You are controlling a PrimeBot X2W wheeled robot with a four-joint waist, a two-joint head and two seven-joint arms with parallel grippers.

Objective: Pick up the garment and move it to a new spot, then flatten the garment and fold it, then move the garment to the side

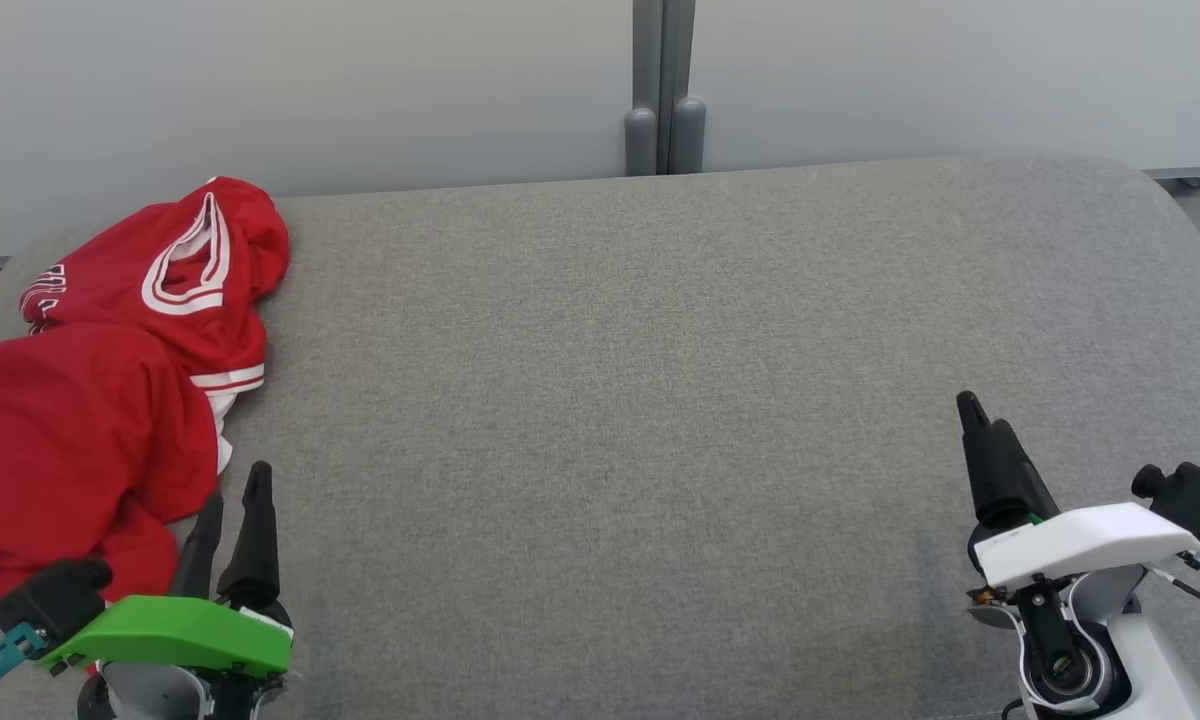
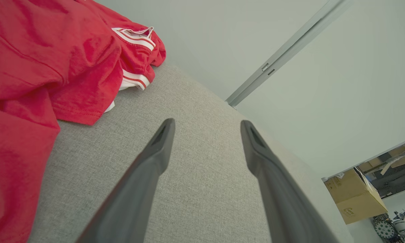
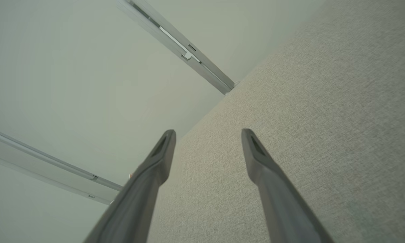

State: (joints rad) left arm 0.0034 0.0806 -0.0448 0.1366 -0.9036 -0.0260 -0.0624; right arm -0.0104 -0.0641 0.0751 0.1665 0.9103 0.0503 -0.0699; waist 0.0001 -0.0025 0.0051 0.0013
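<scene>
The garment (image 1: 110, 380) is a red jersey with white-striped trim, lying crumpled at the left end of the grey padded surface (image 1: 660, 400). In the left wrist view the garment (image 2: 47, 67) fills the upper left. My left gripper (image 1: 235, 490) with its green cover hovers at the jersey's near right edge, open and holding nothing; the left gripper (image 2: 206, 126) shows bare grey fabric between its fingers. My right gripper (image 1: 985, 415), white-covered, stands open at the lower right, far from the jersey. In its own wrist view the right gripper (image 3: 207, 133) points along the surface toward the wall.
A pale wall (image 1: 310, 80) with a grey vertical post (image 1: 665, 90) runs behind the surface. The surface's rounded right corner (image 1: 1150, 190) drops to the floor. A cardboard box (image 2: 354, 195) and workshop clutter sit beyond the panel.
</scene>
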